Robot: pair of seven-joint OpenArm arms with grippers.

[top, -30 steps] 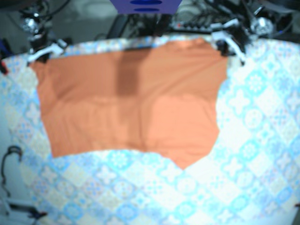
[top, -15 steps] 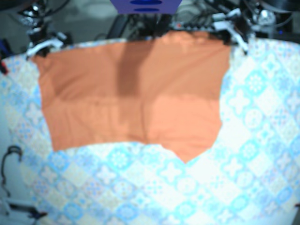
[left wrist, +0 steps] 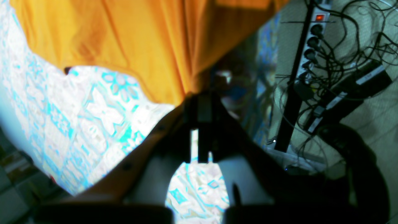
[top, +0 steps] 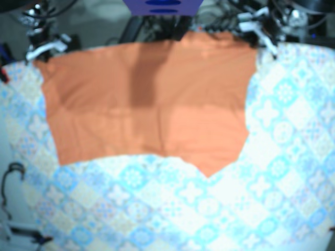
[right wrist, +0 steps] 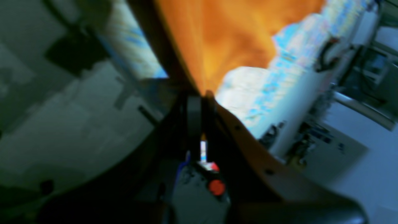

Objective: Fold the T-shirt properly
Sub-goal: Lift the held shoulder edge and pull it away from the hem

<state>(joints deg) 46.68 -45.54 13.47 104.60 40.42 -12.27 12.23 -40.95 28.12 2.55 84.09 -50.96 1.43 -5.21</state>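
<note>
The orange T-shirt point(top: 146, 99) lies spread over the far half of the patterned table, its top edge lifted past the table's back edge. My left gripper point(top: 256, 39) is shut on the shirt's far right corner; its wrist view shows the orange cloth point(left wrist: 130, 40) pinched at the left gripper tips point(left wrist: 199, 99). My right gripper point(top: 41, 52) is shut on the far left corner, and the shirt point(right wrist: 236, 31) fans out from the right gripper tips point(right wrist: 202, 96). A pointed flap point(top: 209, 167) hangs toward the near side.
The blue-and-white patterned tablecloth point(top: 209, 209) covers the table. A power strip with tangled cables point(left wrist: 311, 37) lies beyond the back edge. A black cable loop point(top: 13, 172) sits at the left edge.
Both grippers have pulled the shirt's top corners farther back and slightly outward. The cloth is stretched flatter and its top edge now reaches past the table's back edge.
</note>
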